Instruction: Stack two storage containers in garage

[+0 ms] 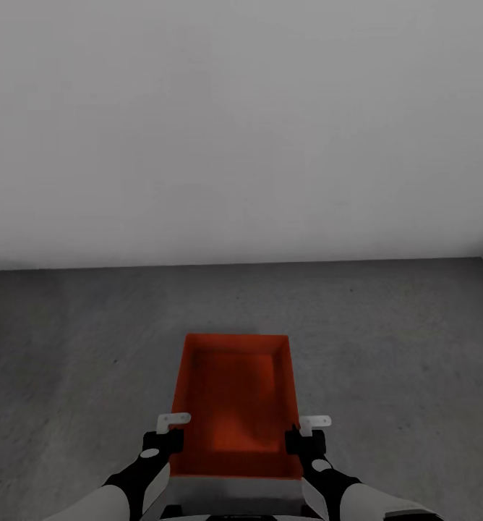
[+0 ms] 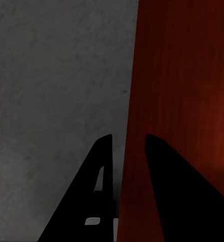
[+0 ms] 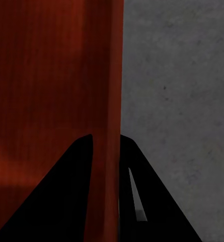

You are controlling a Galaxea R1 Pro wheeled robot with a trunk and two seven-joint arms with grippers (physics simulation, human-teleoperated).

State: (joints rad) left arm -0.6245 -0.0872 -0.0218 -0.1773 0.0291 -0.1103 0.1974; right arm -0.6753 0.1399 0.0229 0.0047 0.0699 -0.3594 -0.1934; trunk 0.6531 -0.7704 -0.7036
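Open orange-red rectangular thin-walled plastic bin (image 1: 234, 405): probably light, slightly flexible. Left end effector (image 1: 171, 428) and right end effector (image 1: 308, 430) each pinch a long side wall; a sound hold.

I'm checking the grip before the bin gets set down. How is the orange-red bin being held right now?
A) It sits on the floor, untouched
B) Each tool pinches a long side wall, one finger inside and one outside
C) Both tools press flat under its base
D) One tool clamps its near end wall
B: the left tool and right tool each straddle a side wall of the bin, held over the grey floor.
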